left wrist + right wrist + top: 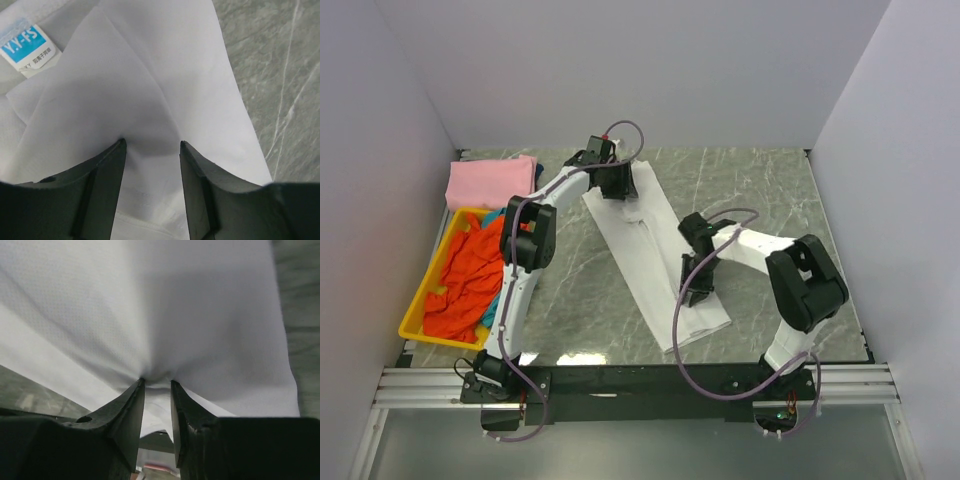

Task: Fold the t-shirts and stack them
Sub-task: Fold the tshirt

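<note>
- Now, yr R gripper (157, 382) sits at 5 o'clock, jaws nearly together, pinching the near end of the white t-shirt (645, 255).
- Shirt's a long folded strip on the table (760, 180), running 5 to 11 o'clock.
- Tray (413, 322) at 8 o'clock holds the orange-red t-shirt (470, 280).
- L gripper (152, 142) at 11 o'clock: jaws approx. half apart, no grip, tips on cloth near the neck label (27, 47).
- Pink t-shirt (490, 182) lies folded at 10 o'clock, just beyond the tray.

A long shirt (642, 252) lies slantwise across the table (770, 190), far left to near right. Left of it a tray (410, 325) holds heaped shirts (470, 280), a folded shirt (490, 183) behind
</note>
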Controlling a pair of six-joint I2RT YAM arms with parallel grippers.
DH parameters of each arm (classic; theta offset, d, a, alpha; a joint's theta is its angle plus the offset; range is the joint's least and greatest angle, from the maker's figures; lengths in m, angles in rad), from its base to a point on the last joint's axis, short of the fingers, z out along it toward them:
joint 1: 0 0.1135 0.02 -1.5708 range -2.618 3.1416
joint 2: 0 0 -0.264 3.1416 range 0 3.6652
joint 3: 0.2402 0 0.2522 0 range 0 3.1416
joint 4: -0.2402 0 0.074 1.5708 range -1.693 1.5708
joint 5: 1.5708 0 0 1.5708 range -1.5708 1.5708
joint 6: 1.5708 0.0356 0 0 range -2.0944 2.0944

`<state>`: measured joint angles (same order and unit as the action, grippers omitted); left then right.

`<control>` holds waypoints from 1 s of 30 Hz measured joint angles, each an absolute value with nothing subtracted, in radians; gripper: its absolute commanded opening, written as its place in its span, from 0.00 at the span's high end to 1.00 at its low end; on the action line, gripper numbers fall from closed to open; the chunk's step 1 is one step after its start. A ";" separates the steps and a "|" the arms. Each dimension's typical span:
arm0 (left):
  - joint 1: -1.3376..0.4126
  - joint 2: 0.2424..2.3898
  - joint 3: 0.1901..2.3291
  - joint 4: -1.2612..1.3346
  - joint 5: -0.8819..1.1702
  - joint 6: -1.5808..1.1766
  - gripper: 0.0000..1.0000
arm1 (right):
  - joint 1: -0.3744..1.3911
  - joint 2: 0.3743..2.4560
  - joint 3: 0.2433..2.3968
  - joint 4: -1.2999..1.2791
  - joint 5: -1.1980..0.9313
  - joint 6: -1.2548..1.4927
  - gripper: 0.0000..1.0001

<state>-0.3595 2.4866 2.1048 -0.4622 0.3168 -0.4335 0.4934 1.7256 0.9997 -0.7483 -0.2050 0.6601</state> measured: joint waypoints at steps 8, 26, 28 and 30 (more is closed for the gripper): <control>-0.354 2.547 2.151 -0.354 0.412 -0.422 0.44 | 0.684 1.852 1.145 -0.739 -0.277 0.726 0.65; -0.354 2.595 2.178 -0.186 0.549 -0.468 0.29 | 0.780 1.866 1.287 -0.755 -0.216 0.694 0.58; -0.354 2.580 2.170 -0.183 0.555 -0.491 0.29 | 0.780 1.782 1.259 -0.760 -0.190 0.688 0.57; -0.354 2.556 2.164 -0.183 0.562 -0.511 0.28 | 0.781 1.687 1.211 -0.770 -0.171 0.686 0.57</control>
<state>-0.3538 2.5557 2.1639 -0.1833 0.5621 -0.5110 0.7807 1.6867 1.2106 -0.7704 -0.1711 0.6857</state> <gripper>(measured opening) 0.710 0.428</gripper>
